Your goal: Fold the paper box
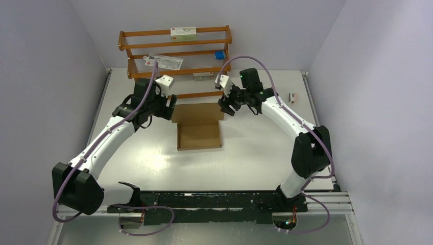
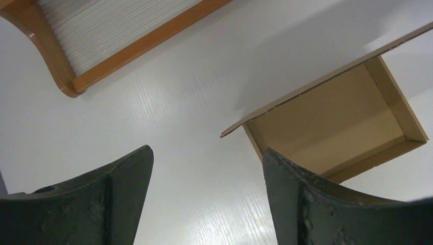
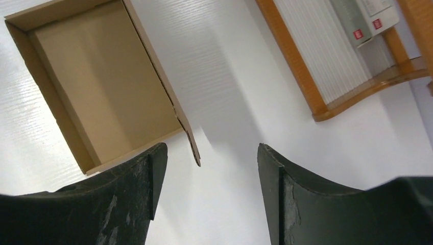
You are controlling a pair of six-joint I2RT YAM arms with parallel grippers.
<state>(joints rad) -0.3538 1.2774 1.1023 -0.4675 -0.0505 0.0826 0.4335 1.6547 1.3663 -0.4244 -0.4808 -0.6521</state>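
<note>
Cardboard box (image 1: pixel 199 138), lid (image 1: pixel 197 113) upright | left gripper (image 1: pixel 170 106) apart, left of box | right gripper (image 1: pixel 225 105) apart, right of box | likely flanking lid to fold it

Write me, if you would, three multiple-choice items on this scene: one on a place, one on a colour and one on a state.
1. Where is the paper box?
A. on the table, near its middle
B. on a shelf
C. on the floor

2. What colour is the small object near the right post of the wooden rack?
A. red
B. blue
C. yellow

3. How do the left and right jaws stand?
A. shut on the box
B. open and empty
C. shut on nothing

Answers: 1 A, the top view shows it lying mid-table; 2 B, it shows plainly blue against the wood; 3 B, each wrist view shows a wide gap with nothing gripped.
</note>
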